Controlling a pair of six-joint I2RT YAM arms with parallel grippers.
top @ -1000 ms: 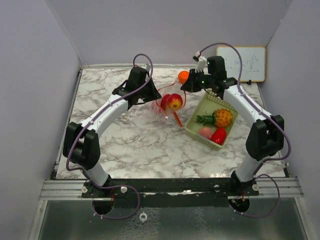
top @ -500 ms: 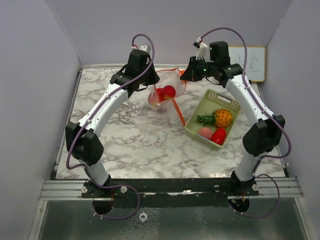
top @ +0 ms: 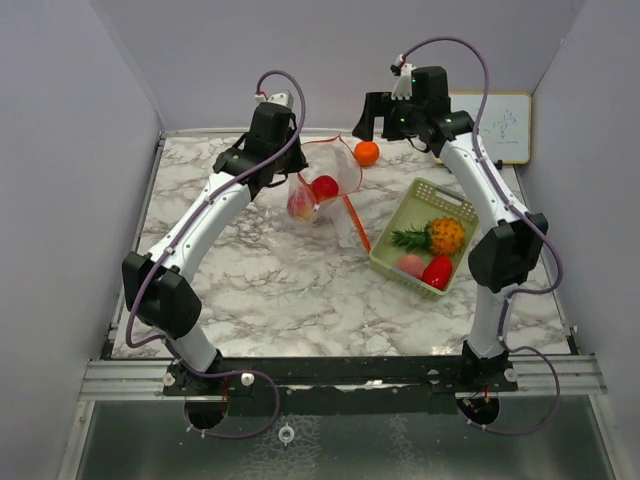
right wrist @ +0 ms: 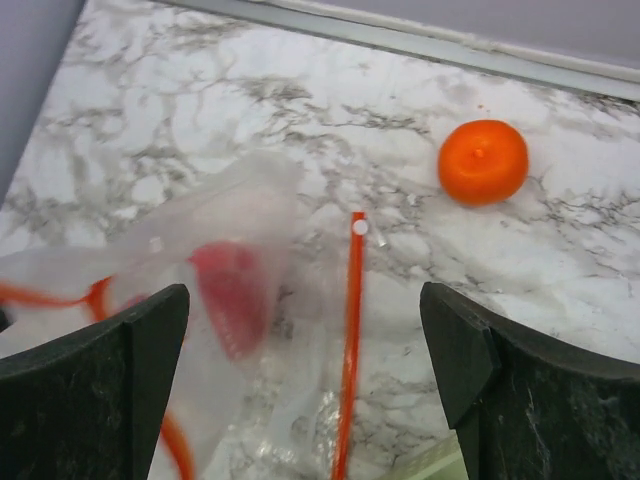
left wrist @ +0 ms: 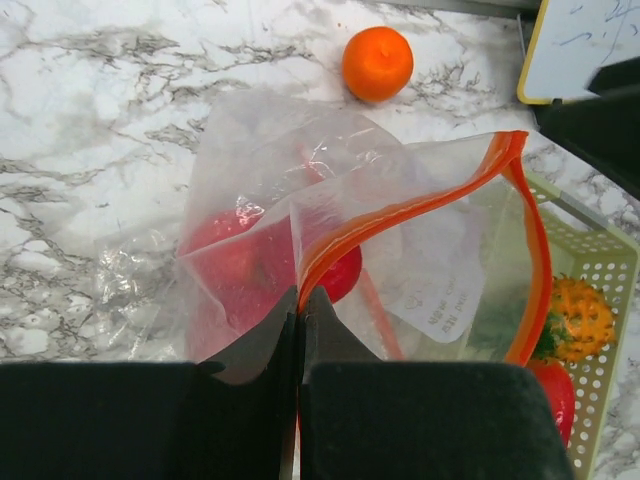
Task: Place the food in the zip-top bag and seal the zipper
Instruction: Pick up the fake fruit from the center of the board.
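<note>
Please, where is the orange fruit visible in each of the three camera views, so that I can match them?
Top external: the orange lies on the marble near the back edge, right of the zip-top bag.
Left wrist: the orange is at the top, above the bag.
Right wrist: the orange is at the upper right, on bare marble.
Shared landmark: the bag's orange zipper strip.

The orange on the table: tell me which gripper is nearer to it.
Right. The right gripper hangs open close by the orange; the left gripper is farther off to its left, shut on the rim of the zip-top bag.
</note>
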